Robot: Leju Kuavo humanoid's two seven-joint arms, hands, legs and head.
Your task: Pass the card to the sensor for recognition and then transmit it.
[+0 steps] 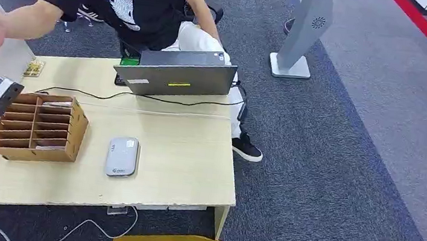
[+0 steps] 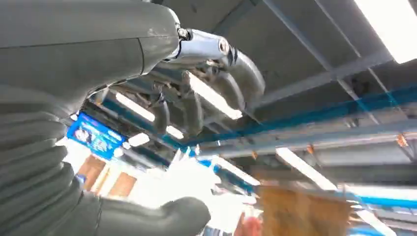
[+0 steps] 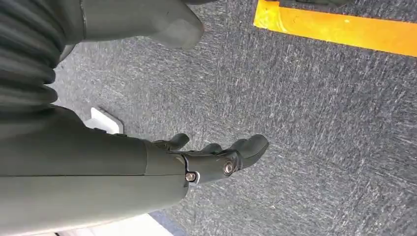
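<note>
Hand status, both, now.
Left hand: raised toward the ceiling, fingers apart, nothing visible in it; open.
Right hand: hanging over the carpet, fingers apart, empty; open.

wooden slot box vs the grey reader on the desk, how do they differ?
1. The wooden slot box is tan and stands tall with open compartments; the grey reader is flat, low and closed.
2. The wooden slot box has cards in some slots; the grey reader has nothing lying on it.
3. The wooden slot box looks larger than the grey reader.
Shared: both sit on the light wooden table, side by side and apart.
</note>
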